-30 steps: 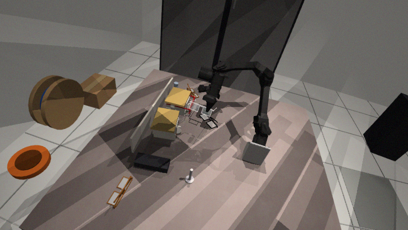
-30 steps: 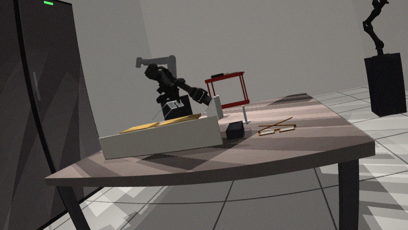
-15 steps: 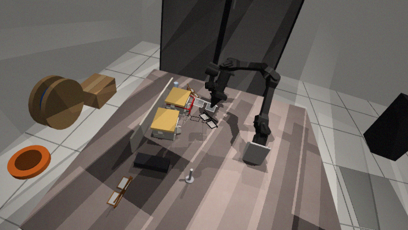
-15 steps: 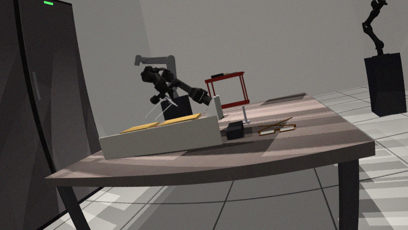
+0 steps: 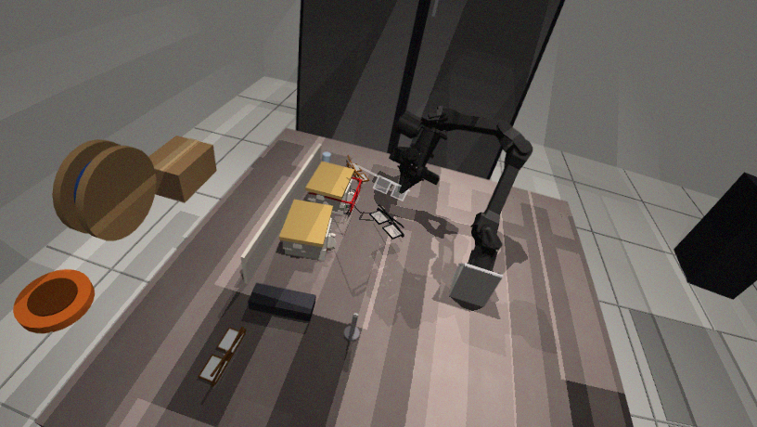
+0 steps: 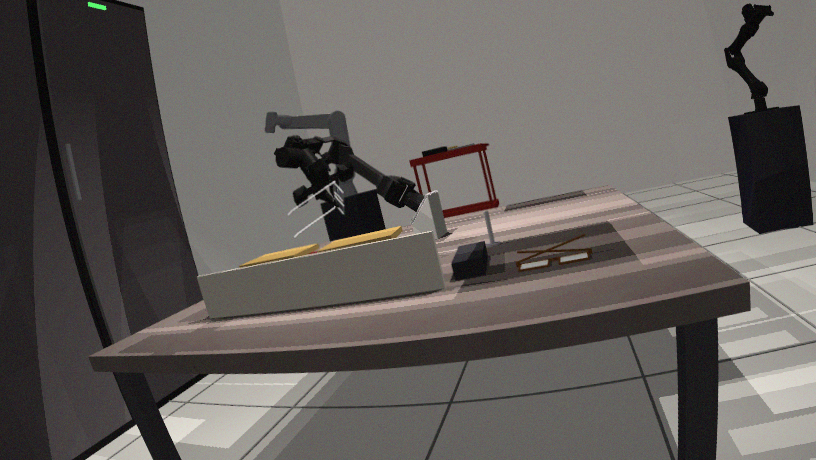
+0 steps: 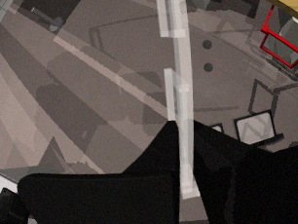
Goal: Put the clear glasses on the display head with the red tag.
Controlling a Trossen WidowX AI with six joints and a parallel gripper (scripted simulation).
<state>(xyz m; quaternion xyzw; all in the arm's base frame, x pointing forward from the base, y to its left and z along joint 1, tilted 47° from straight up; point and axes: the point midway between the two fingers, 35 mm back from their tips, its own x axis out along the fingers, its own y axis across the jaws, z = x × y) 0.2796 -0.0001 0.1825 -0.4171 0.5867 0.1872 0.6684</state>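
Clear glasses (image 5: 388, 187): pinched by the front frame in the gripper (image 5: 404, 187), carried above the counter near its far edge, temples pointing toward the red-tagged display head (image 5: 332, 183) just beside, second head (image 5: 307, 226) nearer the front.

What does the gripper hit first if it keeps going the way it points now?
Likely the table top just beside the black glasses: the gripper, shut on the clear glasses, points down. Depth is unclear, so it might clip them.
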